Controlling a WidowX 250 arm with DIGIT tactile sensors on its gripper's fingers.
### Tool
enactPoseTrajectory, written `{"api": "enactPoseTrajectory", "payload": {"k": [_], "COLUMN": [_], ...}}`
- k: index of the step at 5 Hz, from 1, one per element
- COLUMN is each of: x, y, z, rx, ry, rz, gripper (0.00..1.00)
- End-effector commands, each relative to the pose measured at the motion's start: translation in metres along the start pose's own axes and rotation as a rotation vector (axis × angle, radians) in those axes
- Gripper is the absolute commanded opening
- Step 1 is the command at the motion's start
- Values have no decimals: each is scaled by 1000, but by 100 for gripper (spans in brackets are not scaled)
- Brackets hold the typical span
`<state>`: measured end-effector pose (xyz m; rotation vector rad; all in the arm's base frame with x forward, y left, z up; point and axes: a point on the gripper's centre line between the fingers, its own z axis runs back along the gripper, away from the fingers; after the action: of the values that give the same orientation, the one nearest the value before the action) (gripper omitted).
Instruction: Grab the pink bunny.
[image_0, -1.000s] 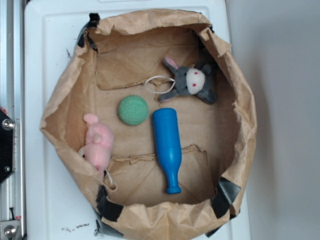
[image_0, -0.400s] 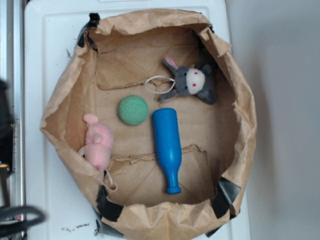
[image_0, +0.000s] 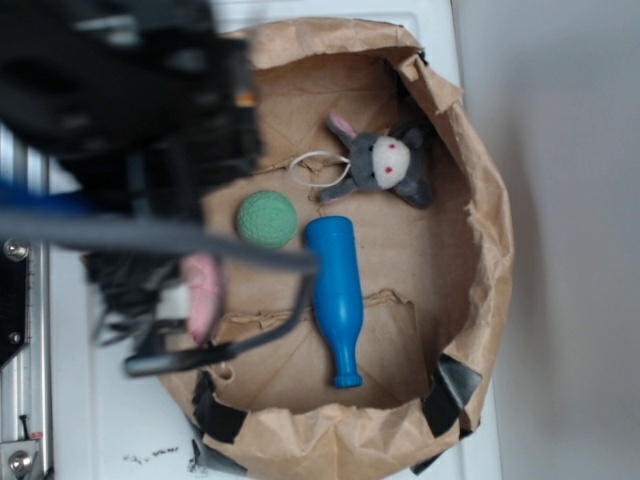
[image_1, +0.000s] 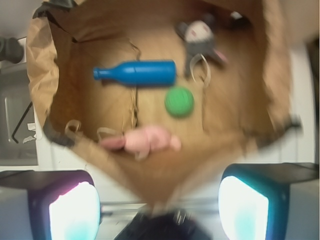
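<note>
Wrist view shows the hand wide open and empty, above the paper bag's near wall. The pink bunny lies against that wall; descend straight, clear of the green ball.

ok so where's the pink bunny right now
In the wrist view the pink bunny lies low in the paper bag, against its near wall, below the blue bottle and lower left of the green ball.

You are looking at a blurred black arm trailing dark cables. Its gripper is showing two black-framed fingers with pale glowing pads.
</note>
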<state>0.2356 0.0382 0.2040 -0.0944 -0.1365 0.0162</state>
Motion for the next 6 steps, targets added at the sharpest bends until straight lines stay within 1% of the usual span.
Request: {"api": "enactPoseTrajectory", "payload": {"k": [1, 4, 5, 6], "x": [15, 15, 1, -8], "y": [11, 11, 17, 19], "z": [-6, -6, -32, -64], "rx": [1, 1, -54, -5], "ry": [-27, -27, -43, -73], "rz": [-112, -112, -111, -107], "gripper": [100, 100, 100, 100]}}
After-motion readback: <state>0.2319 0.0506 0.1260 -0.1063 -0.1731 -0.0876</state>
